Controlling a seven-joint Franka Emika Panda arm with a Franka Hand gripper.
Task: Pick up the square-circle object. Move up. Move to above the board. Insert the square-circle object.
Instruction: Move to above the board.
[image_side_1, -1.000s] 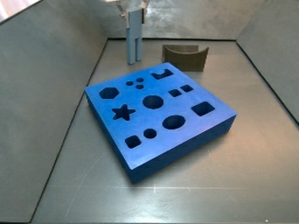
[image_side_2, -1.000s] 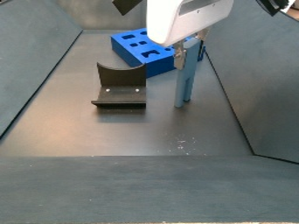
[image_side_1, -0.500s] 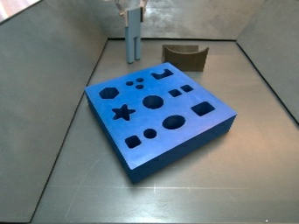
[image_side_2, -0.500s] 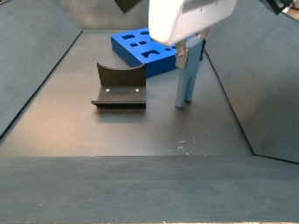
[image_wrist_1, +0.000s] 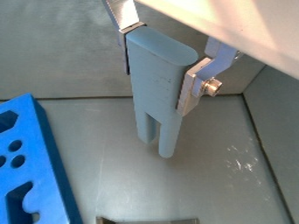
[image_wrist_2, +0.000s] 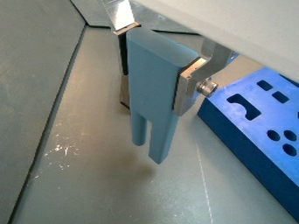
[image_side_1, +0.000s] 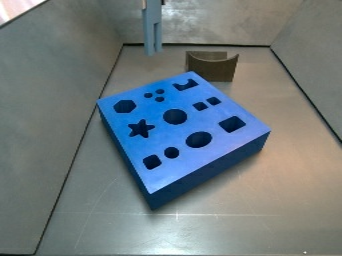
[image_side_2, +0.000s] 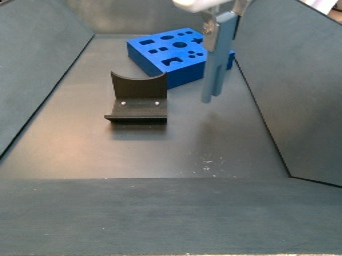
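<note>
My gripper (image_wrist_1: 160, 63) is shut on the top of the square-circle object (image_wrist_1: 158, 105), a tall grey-blue block held upright with its two prongs down. Both wrist views show the silver fingers (image_wrist_2: 187, 83) clamping its narrow edges, and the gripper (image_wrist_2: 155, 66) hides none of the prongs. In both side views the block (image_side_1: 152, 28) (image_side_2: 214, 55) hangs above the dark floor, prongs off the ground. The gripper body is mostly cut off at the frame tops. The board (image_side_1: 163, 138), a bright-blue slab with cutouts, lies apart from the block and also shows in the side view (image_side_2: 181, 68).
A short dark brown arch-shaped block (image_side_1: 211, 63) (image_side_2: 135, 98) stands on the floor near the board. Grey sloping walls enclose the floor on all sides. The board's edge shows in both wrist views (image_wrist_1: 24, 175) (image_wrist_2: 257, 131).
The gripper has risen with the grey-blue block in it. The block's prongs have left the floor. The board and the brown arch have not moved.
</note>
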